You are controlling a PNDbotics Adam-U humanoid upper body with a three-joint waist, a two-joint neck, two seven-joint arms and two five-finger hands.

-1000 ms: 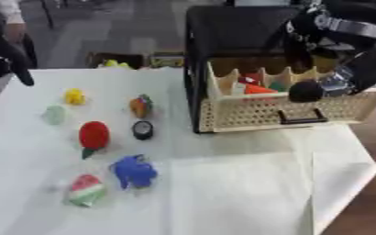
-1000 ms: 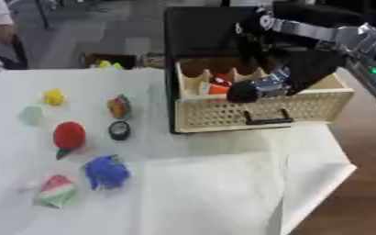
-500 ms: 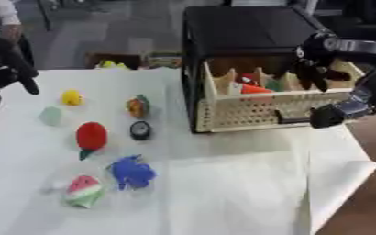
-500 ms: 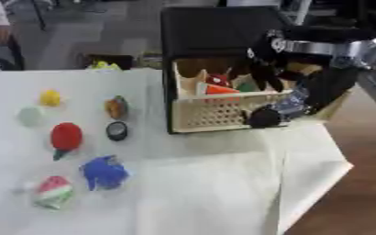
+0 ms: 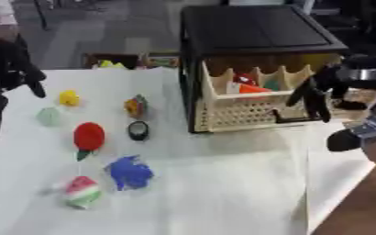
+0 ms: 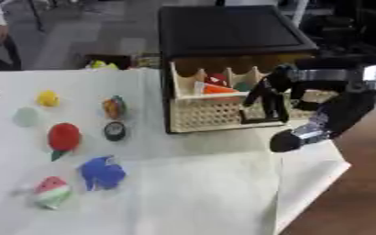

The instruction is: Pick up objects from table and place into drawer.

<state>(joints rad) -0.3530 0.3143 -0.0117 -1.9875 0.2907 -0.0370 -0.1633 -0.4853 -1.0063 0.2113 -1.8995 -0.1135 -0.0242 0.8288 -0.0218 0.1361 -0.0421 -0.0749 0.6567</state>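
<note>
At right of frame, the right robot hand (image 6: 273,96) hangs empty, fingers relaxed, before the drawer (image 6: 223,108); next comes reaching left for a toy (image 5: 88,136) on the worktop (image 5: 191,183).

Place: looks like a robot lab or test room.
Table (image 5: 223,183): draped in a plain white cloth, toy-like things laid out across it.
Drawer unit (image 6: 231,34): small black cabinet at the table's far edge.
Floor (image 5: 111,32): grey, open space behind.
Far-left corner: a person's sleeve (image 5: 0,11) shows.
</note>
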